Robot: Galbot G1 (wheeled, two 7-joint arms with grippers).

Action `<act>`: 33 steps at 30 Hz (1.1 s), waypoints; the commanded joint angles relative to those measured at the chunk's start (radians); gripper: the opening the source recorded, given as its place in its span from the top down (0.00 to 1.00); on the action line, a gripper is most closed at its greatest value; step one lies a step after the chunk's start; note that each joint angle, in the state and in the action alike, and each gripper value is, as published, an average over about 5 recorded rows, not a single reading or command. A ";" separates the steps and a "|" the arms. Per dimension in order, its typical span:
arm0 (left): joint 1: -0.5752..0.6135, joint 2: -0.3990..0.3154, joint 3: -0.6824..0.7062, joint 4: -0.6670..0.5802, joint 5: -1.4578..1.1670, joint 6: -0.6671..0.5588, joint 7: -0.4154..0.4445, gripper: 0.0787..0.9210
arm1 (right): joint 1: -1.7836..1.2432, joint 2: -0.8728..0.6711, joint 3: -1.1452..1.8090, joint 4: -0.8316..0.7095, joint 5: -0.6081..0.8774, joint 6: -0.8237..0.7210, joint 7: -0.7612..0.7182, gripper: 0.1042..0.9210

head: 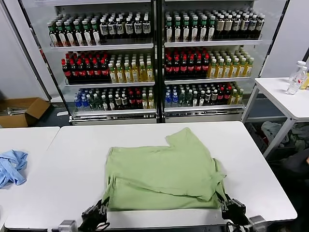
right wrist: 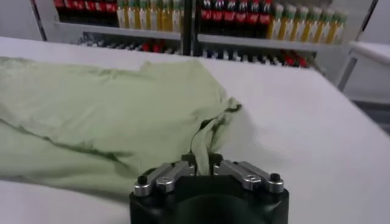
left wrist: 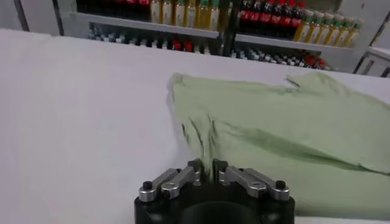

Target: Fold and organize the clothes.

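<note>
The sage-green shirt (head: 164,174) lies partly folded on the white table (head: 72,164), one sleeve pointing to the far side. My left gripper (head: 102,207) is at the shirt's near left corner, partly open around a bit of its fabric (left wrist: 201,137). My right gripper (head: 223,200) is at the near right corner, partly open around a bunched fold of the shirt (right wrist: 152,115). Both grippers sit at the table's near edge. The collar and printed patch are hidden.
A light blue garment (head: 12,166) lies on the left table. Drink shelves (head: 154,58) stand behind. A side table (head: 289,96) with bottles is at far right, a cardboard box (head: 21,111) on the floor at left.
</note>
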 commanded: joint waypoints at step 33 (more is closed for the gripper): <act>-1.008 0.065 0.354 0.913 -0.087 0.104 -0.031 0.12 | 1.398 0.302 -0.732 -1.331 0.217 -0.179 0.021 0.12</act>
